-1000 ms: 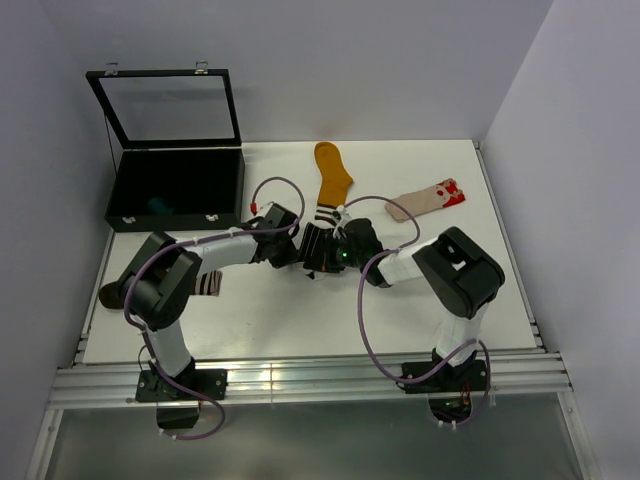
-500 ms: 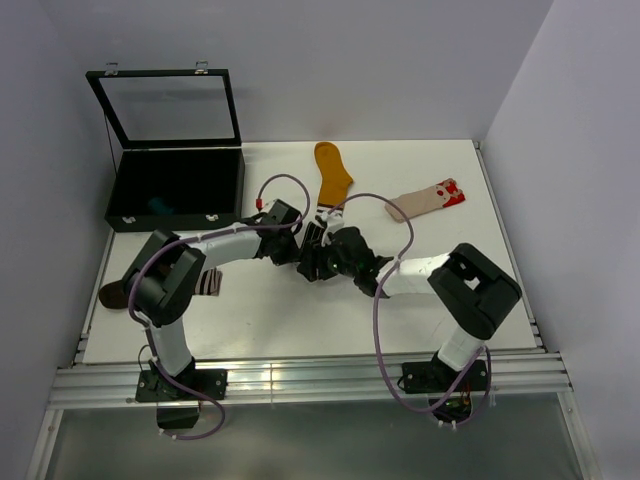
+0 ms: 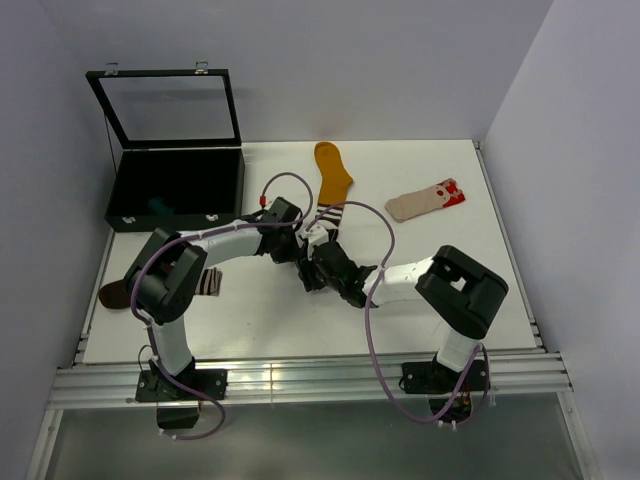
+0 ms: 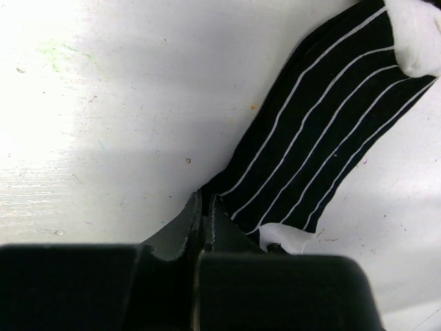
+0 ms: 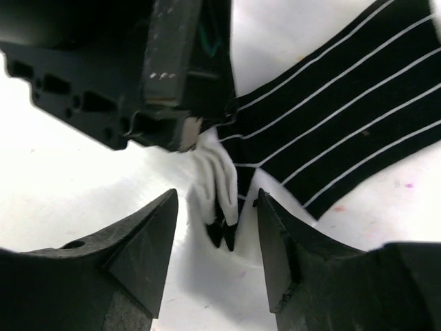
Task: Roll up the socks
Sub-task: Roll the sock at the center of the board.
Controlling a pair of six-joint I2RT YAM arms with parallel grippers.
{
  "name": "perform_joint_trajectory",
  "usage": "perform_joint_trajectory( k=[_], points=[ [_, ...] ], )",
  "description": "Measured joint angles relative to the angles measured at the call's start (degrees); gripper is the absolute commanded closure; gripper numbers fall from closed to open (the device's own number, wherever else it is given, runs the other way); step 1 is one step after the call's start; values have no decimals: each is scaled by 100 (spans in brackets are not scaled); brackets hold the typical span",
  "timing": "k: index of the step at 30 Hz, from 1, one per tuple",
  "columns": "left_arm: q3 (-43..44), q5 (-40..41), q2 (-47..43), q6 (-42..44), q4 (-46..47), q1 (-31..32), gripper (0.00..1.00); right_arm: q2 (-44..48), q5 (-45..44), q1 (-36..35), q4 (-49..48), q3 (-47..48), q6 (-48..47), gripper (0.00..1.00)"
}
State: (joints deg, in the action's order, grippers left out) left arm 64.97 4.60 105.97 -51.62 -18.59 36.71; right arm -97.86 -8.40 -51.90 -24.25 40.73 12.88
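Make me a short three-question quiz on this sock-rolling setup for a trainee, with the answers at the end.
1. Multiple choice: which sock does the left gripper pinch? A the mustard sock; B the striped sock; C the beige sock.
2. True or false: the right gripper has its jaws apart, one on either side of the sock's bunched white end.
3. Short answer: what stands at the far left corner of the table?
Key: 1 B. 2 True. 3 A black case with its lid up.
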Motion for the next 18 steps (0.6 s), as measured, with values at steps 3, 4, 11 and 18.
perform_joint_trajectory(
  k=[3, 4, 11, 18],
  points=[
    [0, -31, 2, 20, 2, -13, 100, -35, -192, -24, 4, 48, -118, 50],
    [0, -33, 2, 31, 4, -13, 100, -48, -229, -35, -4, 63, -151, 53],
    [0, -35, 2, 57, 9, -15, 100, -142, -315, -74, -15, 151, -269, 78],
    [-44, -70, -15, 55, 76, -61, 86, -188, -111, -61, -15, 162, -160, 100]
  ],
)
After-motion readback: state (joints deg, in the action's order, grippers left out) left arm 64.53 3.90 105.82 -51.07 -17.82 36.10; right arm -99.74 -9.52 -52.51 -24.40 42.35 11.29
